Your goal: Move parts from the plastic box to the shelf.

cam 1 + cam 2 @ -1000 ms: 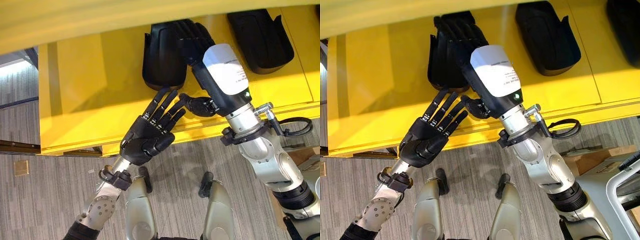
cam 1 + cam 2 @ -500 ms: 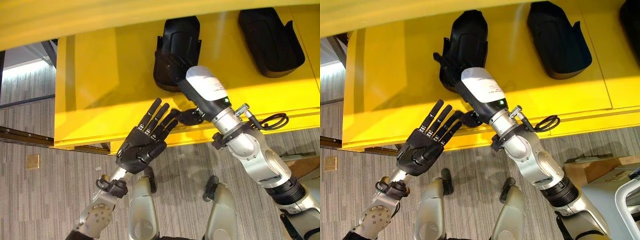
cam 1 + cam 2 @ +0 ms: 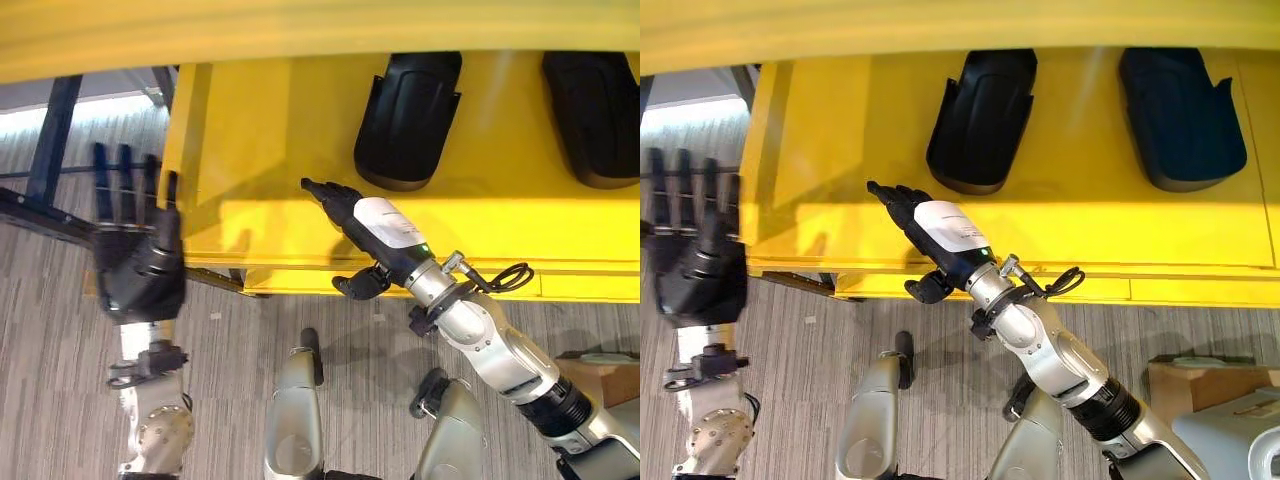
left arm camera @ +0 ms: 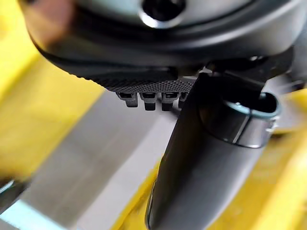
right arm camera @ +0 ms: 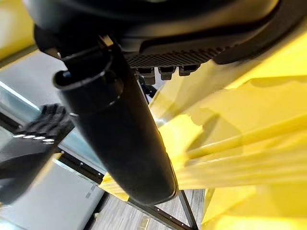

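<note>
- The yellow shelf (image 3: 270, 130) runs across the far side, above the grey floor (image 3: 60, 380)
- Two black parts lie on the shelf: one part (image 3: 407, 120) at the middle, another part (image 3: 597, 115) at the far right
- The right hand (image 3: 352, 212) reaches over the shelf's near edge with fingers (image 3: 318, 187) straight, holding nothing, left of the middle part
- The left hand (image 3: 135, 265) is raised off the shelf's left end, palm showing, fingers (image 3: 122, 180) spread straight and empty

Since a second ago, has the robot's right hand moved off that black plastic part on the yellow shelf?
Yes. The right hand has drawn back off the black plastic part towards the yellow shelf's front edge, fingers straight.
</note>
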Controlling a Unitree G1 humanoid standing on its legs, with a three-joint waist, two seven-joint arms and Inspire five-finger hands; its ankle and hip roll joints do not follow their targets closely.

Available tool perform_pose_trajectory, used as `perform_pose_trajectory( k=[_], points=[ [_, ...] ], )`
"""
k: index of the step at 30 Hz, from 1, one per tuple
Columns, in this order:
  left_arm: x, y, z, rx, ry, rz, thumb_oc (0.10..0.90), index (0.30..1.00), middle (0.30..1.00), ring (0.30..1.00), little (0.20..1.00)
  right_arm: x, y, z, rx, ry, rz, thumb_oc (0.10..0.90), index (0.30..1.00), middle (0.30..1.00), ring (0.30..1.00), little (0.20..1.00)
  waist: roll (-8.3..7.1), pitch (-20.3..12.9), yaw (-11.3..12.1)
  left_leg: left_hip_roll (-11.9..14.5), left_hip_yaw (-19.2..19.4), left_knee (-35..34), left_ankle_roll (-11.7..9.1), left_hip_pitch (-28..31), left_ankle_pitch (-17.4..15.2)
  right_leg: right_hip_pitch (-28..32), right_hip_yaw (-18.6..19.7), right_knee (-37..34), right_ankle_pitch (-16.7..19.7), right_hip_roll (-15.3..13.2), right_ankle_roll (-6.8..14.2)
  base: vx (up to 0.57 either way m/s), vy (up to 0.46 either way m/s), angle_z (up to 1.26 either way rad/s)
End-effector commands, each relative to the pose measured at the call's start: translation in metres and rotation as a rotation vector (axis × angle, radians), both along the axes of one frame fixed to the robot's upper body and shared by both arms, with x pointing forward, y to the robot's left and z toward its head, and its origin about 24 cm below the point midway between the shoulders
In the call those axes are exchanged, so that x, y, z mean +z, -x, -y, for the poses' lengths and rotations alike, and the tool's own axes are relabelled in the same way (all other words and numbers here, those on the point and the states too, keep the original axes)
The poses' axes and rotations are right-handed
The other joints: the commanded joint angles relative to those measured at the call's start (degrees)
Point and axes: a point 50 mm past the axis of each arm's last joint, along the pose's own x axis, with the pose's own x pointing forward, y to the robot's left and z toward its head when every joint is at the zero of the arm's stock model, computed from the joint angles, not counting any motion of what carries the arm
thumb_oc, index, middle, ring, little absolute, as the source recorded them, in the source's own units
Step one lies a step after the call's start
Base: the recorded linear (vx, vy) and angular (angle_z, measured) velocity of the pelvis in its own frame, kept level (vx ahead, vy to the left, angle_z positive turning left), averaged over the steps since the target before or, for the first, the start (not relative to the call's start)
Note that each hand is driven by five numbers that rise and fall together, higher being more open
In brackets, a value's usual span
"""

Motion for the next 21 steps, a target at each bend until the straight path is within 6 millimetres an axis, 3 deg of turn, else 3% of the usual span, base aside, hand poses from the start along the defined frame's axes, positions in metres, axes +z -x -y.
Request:
perform_pose_trajectory(
  k=[1,8,21],
  points=[
    [0.048,0.019,0.014,-0.032,-0.188,0.249,0.9,1.0,1.0,1.0,1.0,0.061,-0.006,-0.007,-0.045,-0.131,0.376,0.9,1.0,1.0,1.0,1.0,1.12,-2.48,2.41,0.69,-1.38,-1.07,1.76,3.49,-3.74,3.93,-0.5,-3.29,1.91,-1.16,1.18,0.01,-0.061,0.22],
    [0.054,0.019,0.019,-0.087,-0.197,0.272,0.9,1.0,1.0,1.0,1.0,0.076,-0.007,0.005,-0.078,-0.19,0.423,0.9,1.0,1.0,1.0,1.0,0.92,-2.77,2.34,0.99,-1.47,-1.22,1.3,3.36,-3.32,4.49,-1.11,-3.47,2.01,-0.93,1.06,0.01,-0.016,0.09],
    [0.05,0.02,0.017,-0.109,-0.182,0.283,0.9,1.0,1.0,1.0,1.0,0.084,0.003,0.01,-0.05,-0.306,0.491,0.9,1.0,1.0,1.0,1.0,1.64,-2.81,1.08,1.47,-0.28,-1.45,1.27,4.25,-3.37,4.53,0.26,-4.23,2.3,-0.41,1.26,0.0,0.003,-0.01]
  ],
)
